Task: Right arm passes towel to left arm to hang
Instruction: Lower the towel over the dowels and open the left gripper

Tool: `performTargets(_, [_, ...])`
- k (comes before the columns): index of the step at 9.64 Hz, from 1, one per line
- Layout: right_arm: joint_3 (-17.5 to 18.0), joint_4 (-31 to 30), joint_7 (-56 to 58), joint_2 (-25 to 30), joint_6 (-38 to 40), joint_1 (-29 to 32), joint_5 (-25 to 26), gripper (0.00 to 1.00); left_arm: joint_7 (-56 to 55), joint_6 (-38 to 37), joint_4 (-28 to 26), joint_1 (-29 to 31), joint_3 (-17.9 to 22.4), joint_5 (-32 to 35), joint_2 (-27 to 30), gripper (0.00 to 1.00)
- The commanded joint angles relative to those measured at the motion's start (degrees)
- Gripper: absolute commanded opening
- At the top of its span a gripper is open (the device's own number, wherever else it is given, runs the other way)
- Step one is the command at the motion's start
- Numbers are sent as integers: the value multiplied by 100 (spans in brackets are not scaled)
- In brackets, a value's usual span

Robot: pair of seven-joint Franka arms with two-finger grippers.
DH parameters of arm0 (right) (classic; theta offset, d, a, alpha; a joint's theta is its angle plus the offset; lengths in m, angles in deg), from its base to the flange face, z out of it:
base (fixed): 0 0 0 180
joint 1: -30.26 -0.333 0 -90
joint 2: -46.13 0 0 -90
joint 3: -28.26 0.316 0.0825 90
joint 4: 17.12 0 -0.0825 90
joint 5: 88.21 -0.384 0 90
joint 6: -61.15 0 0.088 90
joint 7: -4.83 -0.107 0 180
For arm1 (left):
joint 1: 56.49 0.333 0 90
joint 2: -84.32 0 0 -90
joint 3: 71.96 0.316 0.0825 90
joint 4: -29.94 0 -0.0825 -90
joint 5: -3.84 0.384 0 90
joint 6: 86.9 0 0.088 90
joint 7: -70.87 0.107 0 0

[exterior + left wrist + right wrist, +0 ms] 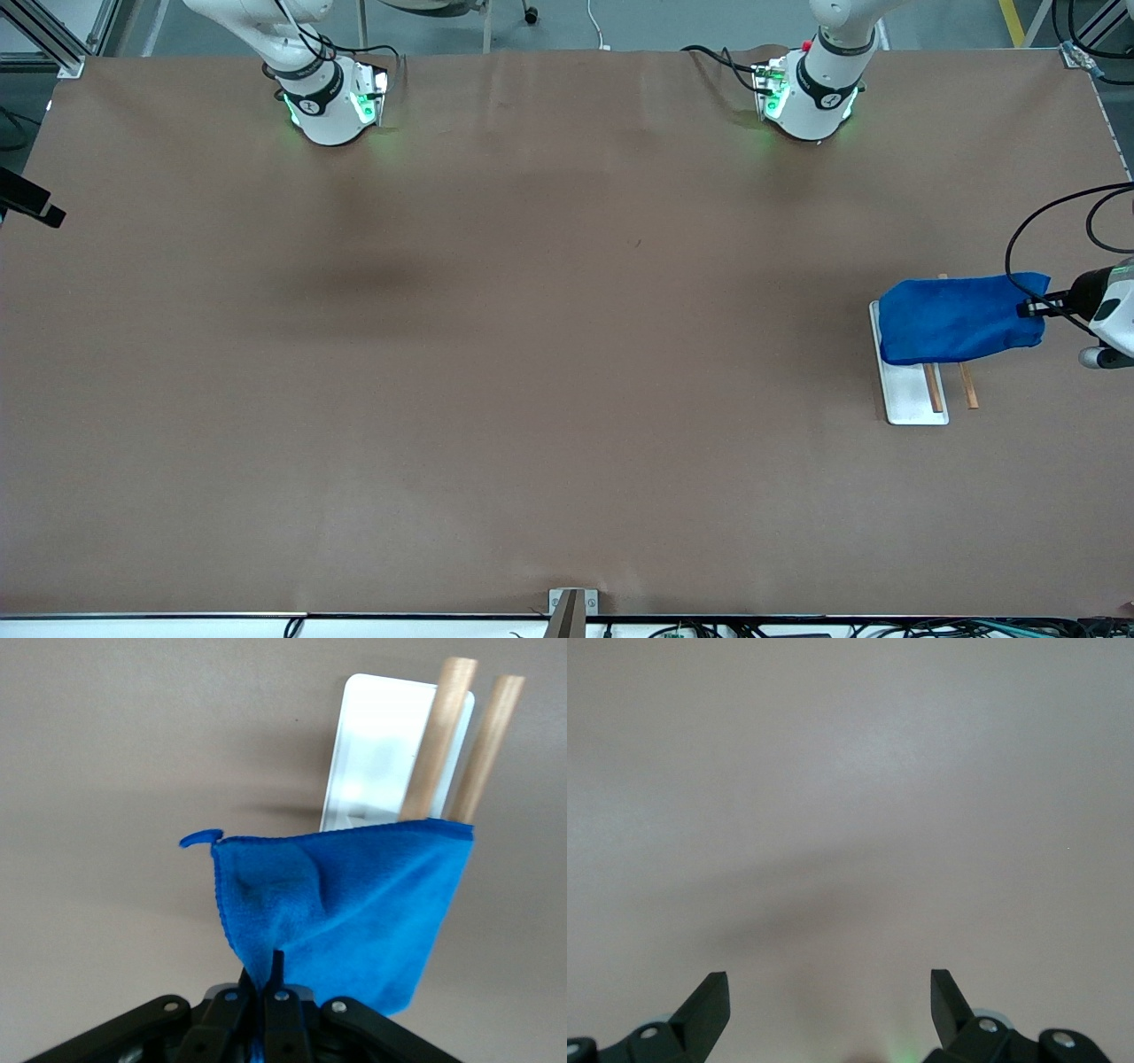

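Towel [961, 317] drapes over two wooden rails [461, 744], your left gripper [264, 992] pinching its edge; only the right wrist view shows your right gripper [830, 994] spread over bare table [532, 354].

Brown table [532, 354], white base plate [908, 394] bearing two level wooden rods [438, 744], toward left arm's end

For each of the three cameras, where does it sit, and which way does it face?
Front view: high across the table, facing both bases; left claw holds the towel over the rack.
Left wrist view: on the left wrist, looking at its shut claw, towel, rack.
Right wrist view: on the right wrist, open claw over bare table.
Front and left wrist views share towel and rack.
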Motion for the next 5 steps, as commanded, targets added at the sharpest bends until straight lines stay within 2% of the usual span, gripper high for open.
performTargets(1, [30, 57, -19, -18, 70, 50, 59, 100, 262, 167, -76, 172, -42, -79, -176, 1])
performTargets(2, [30, 57, -19, -18, 61, 50, 59, 100, 262, 202, -76, 242, -42, -79, -211, 11])
performTargets(3, [30, 48, -28, -18, 61, 50, 59, 100, 262, 202, -59, 260, -42, -79, -246, 46])
performTargets(4, [30, 48, -28, -18, 61, 59, 59, 100, 314, 176, -41, 251, -42, -61, -238, 98])
performTargets(5, [30, 48, -28, -18, 70, 68, 59, 100, 480, 150, 20, 269, -42, -70, -238, 100])
